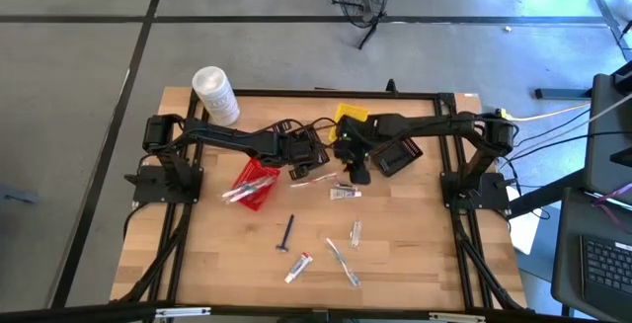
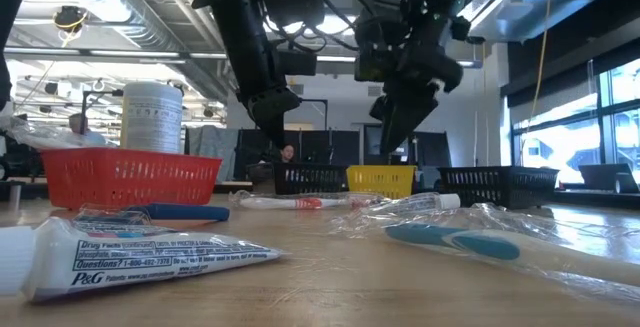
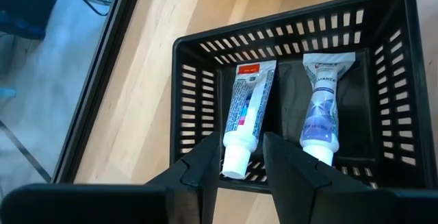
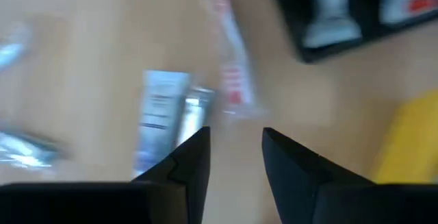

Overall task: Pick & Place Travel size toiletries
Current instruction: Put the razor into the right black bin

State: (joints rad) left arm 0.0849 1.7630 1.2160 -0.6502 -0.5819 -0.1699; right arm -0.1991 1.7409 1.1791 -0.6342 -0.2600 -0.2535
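Note:
My left gripper hangs open over a black basket just left of the table's middle. Two white tubes lie side by side in that basket, one with a red mark and one bluish. My right gripper is open and held above the table's middle, over a white tube and a wrapped stick with red marks. More toiletries lie toward the near edge: a dark blue razor stick, a tube, a sachet and thin sticks.
A red basket holding wrapped items stands left of the middle. A yellow basket and a second black basket sit near the right arm. A white tub stands at the far left corner. Bare wood shows along the near edge.

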